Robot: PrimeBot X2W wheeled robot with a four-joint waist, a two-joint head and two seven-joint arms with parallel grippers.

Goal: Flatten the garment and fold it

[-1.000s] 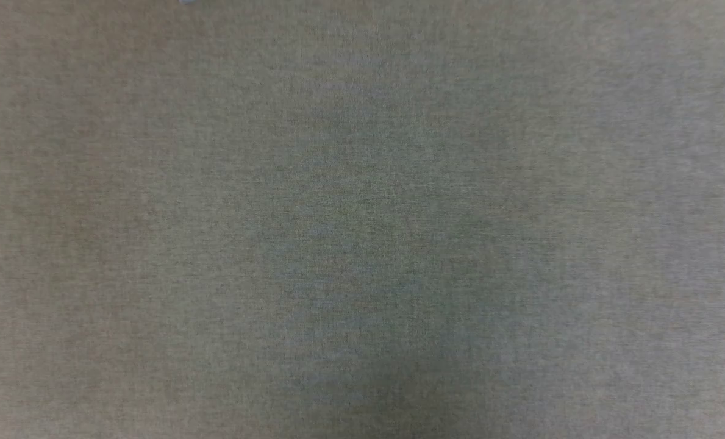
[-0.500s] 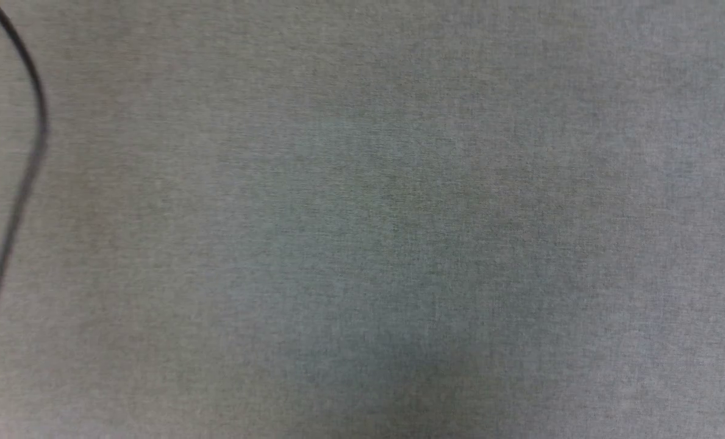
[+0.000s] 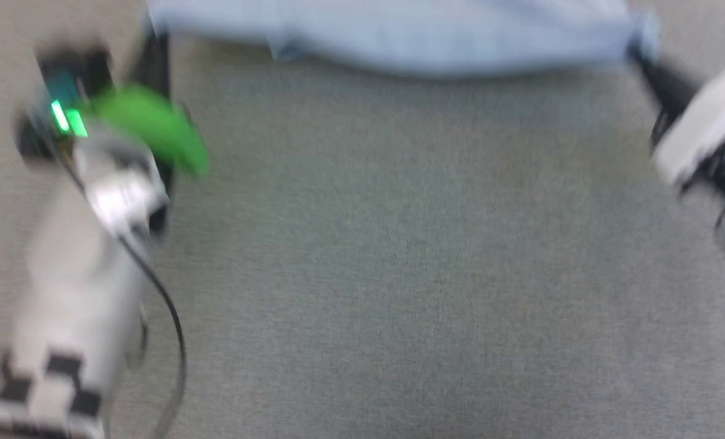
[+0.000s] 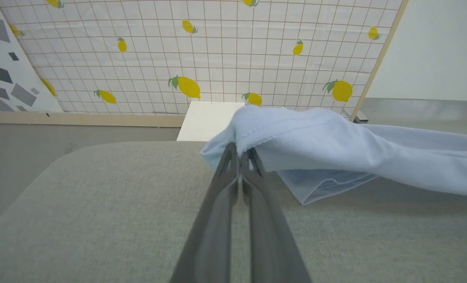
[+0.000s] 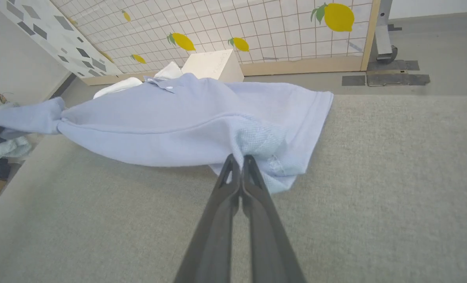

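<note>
The garment [image 5: 170,118] lies partly on the grey fabric-covered surface [image 5: 374,196].

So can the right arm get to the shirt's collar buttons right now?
Probably not. The right arm has its jaws shut on a bunched edge of the polo shirt, stretched across to the left arm. The buttoned collar lies on the shirt's far side, so it would need to let go first.

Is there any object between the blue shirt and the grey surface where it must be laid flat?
Nothing visible does. The left gripper and the right gripper are each shut on the garment, which hangs stretched between them. On the grey surface beneath it I see no object.
</note>
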